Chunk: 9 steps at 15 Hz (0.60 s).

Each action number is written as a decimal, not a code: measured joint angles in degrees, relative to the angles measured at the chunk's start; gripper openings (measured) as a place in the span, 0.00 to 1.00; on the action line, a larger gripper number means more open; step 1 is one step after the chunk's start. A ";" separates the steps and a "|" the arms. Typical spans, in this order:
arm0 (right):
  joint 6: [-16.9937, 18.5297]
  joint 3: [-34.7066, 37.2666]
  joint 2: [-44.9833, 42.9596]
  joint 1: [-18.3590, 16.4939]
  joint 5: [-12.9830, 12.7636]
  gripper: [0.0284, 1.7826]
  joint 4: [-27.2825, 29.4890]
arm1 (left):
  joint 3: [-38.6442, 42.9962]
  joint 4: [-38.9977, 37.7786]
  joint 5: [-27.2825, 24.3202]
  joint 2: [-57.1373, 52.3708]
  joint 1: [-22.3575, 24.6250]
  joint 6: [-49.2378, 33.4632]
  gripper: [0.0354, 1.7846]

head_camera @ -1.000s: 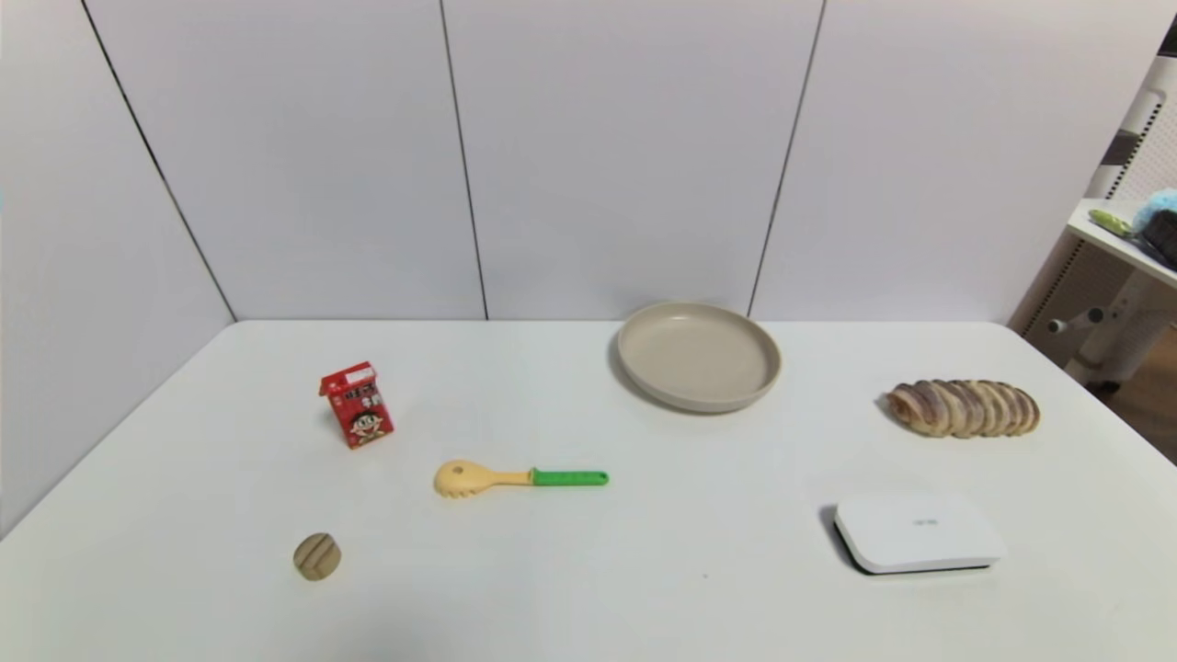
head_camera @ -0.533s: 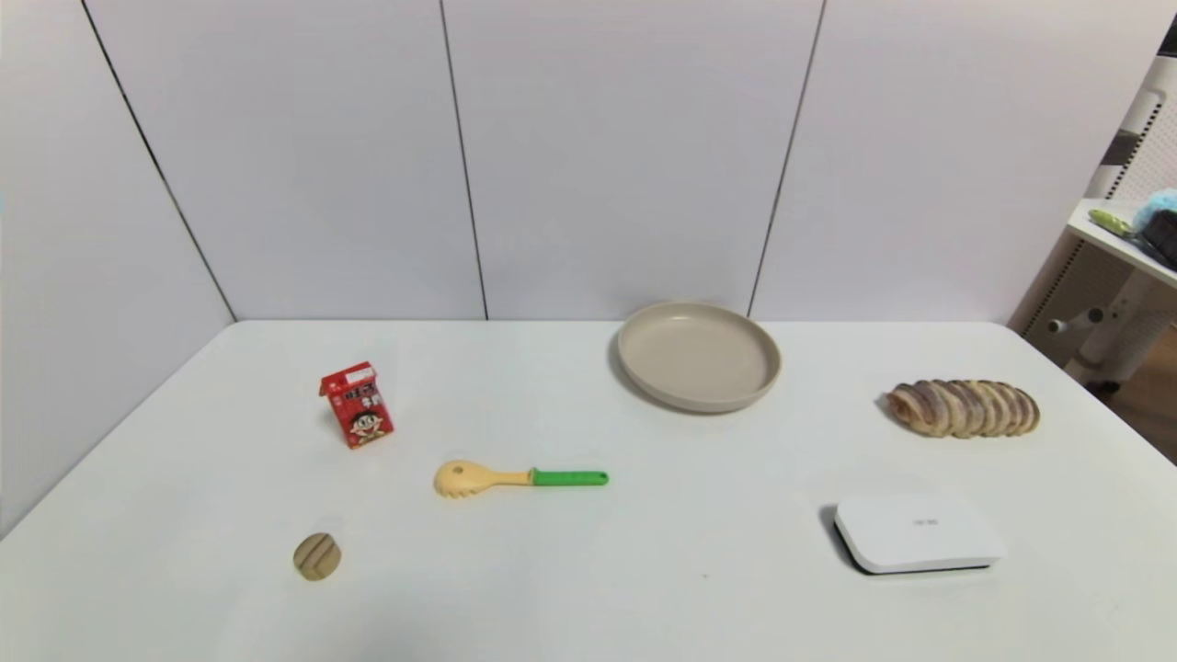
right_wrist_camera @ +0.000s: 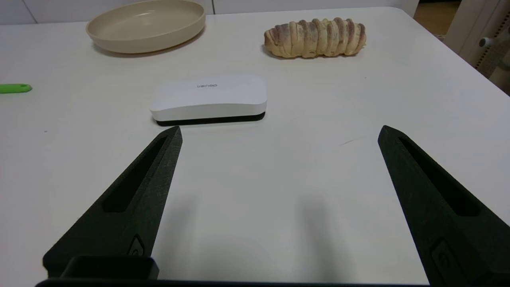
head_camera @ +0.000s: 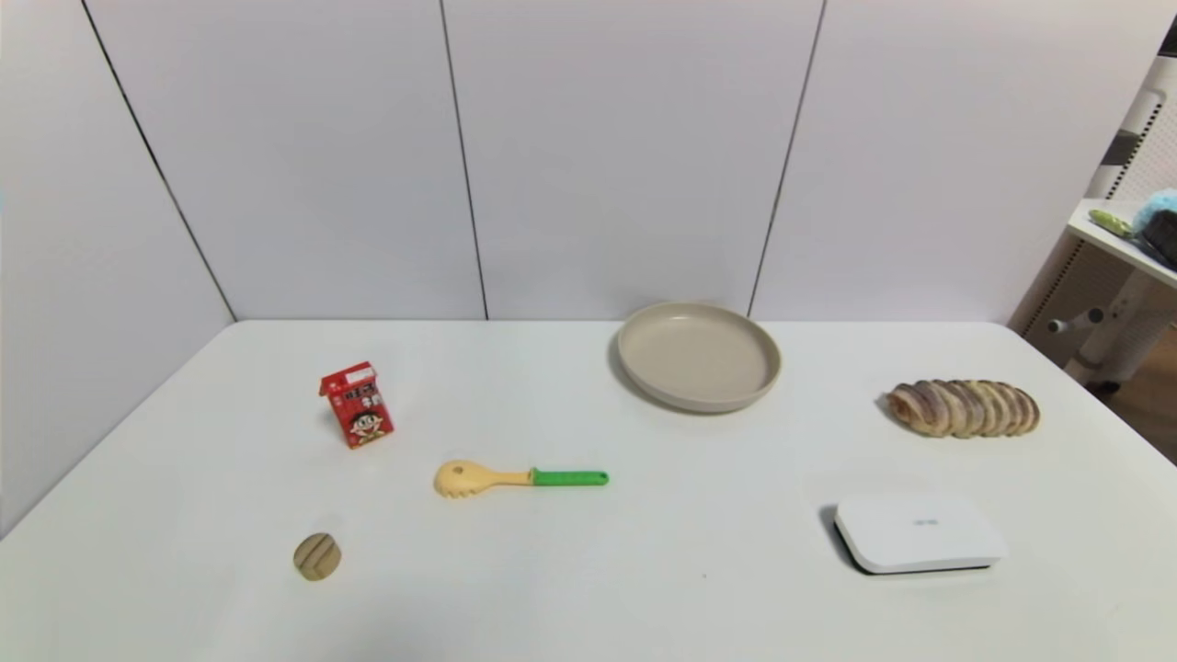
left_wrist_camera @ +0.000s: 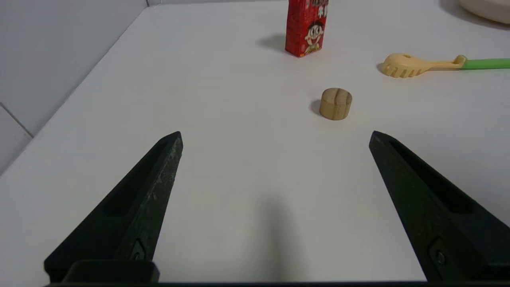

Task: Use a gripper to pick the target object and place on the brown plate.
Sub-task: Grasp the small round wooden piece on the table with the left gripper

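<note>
Target object (head_camera: 317, 556), a small tan wooden round with two dark grooves, lies at the lower left of the head view on the white worktop (head_camera: 588, 570), well apart from the brown plate (head_camera: 699, 356) in the upper middle. We see a red milk carton (head_camera: 358, 405) standing above it in the frame and a yellow pasta spoon with a green handle (head_camera: 519, 478) lying between the round and the plate, with its head on the straight line between them. At the right sit a striped bread loaf (head_camera: 963, 408) and a white flat box (head_camera: 917, 533).

Bare worktop surrounds the round on every side; the worktop's left edge runs near it along the grey wall.

Neither arm shows in the head view. In the left wrist view the left gripper (left_wrist_camera: 275, 135) has its fingers spread wide, holding nothing, with the round (left_wrist_camera: 336, 103) ahead of them and nearer one fingertip. The right gripper (right_wrist_camera: 279, 131) also has its fingers wide apart and bare, facing the white box (right_wrist_camera: 209, 97). The carton's top is cut off in the left wrist view.
</note>
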 joint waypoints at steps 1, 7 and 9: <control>0.00 0.00 0.02 0.00 0.00 0.95 -0.02 | -3.47 1.38 0.00 2.67 -0.07 1.40 0.94; 0.00 0.00 0.02 0.00 -0.02 0.95 0.00 | -24.62 7.61 -0.12 27.61 -3.49 15.49 0.94; 0.00 0.00 0.00 0.00 -0.02 0.95 0.00 | -33.17 13.07 -0.21 36.24 -5.41 19.13 0.94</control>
